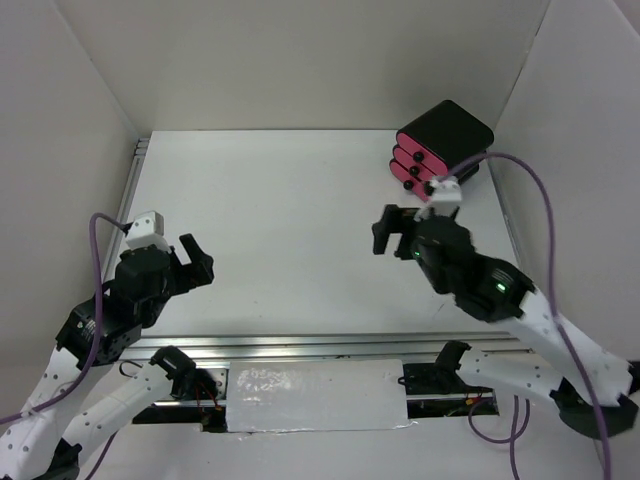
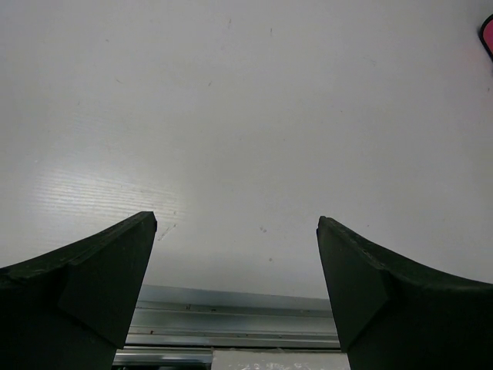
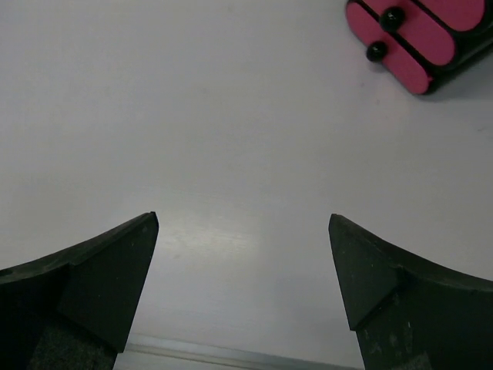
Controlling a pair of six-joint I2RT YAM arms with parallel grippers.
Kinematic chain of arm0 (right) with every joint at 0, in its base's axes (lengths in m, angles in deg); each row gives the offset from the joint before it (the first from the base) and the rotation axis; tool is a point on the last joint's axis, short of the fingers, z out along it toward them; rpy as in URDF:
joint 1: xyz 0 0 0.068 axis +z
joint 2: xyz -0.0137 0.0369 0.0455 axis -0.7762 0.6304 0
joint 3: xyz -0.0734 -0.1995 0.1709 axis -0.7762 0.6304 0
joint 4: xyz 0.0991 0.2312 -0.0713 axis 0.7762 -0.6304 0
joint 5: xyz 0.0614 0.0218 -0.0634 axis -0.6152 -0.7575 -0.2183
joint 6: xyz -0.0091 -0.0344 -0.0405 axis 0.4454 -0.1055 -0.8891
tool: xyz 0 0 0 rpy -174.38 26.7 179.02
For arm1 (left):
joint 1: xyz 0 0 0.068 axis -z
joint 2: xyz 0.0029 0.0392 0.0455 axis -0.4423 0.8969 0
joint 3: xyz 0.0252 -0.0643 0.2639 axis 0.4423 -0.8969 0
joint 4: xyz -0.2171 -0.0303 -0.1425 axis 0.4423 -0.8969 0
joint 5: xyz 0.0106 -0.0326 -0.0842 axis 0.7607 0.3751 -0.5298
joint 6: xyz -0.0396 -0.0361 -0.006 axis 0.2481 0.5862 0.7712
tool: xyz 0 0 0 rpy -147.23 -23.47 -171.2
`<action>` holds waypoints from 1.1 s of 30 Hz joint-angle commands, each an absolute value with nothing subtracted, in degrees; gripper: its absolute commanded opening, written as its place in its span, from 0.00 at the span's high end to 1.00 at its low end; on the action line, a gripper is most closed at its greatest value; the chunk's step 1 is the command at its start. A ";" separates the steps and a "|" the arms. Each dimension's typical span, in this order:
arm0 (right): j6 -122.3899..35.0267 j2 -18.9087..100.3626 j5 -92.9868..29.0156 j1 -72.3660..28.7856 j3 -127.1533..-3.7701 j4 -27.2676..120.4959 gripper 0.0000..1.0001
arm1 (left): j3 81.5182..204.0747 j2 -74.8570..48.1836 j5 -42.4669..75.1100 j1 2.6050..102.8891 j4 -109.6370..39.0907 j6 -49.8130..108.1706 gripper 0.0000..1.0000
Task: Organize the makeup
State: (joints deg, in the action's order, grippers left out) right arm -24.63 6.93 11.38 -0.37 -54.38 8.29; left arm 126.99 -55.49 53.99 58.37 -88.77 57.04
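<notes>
No makeup shows in any view; the compacts, brushes, stick, vial and tube are all out of sight. My left gripper is open and empty above the white table's near left part; in the left wrist view only bare table lies between its fingers. My right gripper is open and empty above the table's middle right; in the right wrist view only bare table lies between its fingers.
A black box with three pink drawers, all shut, stands at the far right corner; it also shows in the right wrist view. White walls enclose the table. A metal rail runs along the near edge.
</notes>
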 commanded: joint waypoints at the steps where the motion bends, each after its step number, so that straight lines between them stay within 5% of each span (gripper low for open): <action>1: -24.31 28.19 20.01 -1.87 -57.31 -1.52 0.00 | 126.62 -55.95 55.52 57.98 -86.69 57.94 0.01; 5: -23.16 48.73 32.07 -3.97 -68.54 -8.86 0.00 | 126.09 -56.92 54.47 58.15 -85.98 57.33 0.01; 12: -36.75 82.21 30.32 -17.07 -89.83 -8.53 0.07 | 126.09 -57.36 54.29 59.38 -86.33 57.50 0.01; 23: -47.32 94.82 41.64 -26.31 -96.35 5.62 0.06 | 125.74 -60.88 55.35 62.90 -86.33 58.03 0.01; 29: -68.73 98.07 53.43 -26.31 -89.09 33.53 0.04 | 125.56 -61.15 54.55 62.90 -85.63 57.41 0.01; 33: -107.82 99.82 55.54 -26.74 -79.49 85.16 0.04 | 125.47 -61.41 54.12 62.90 -85.28 57.15 0.01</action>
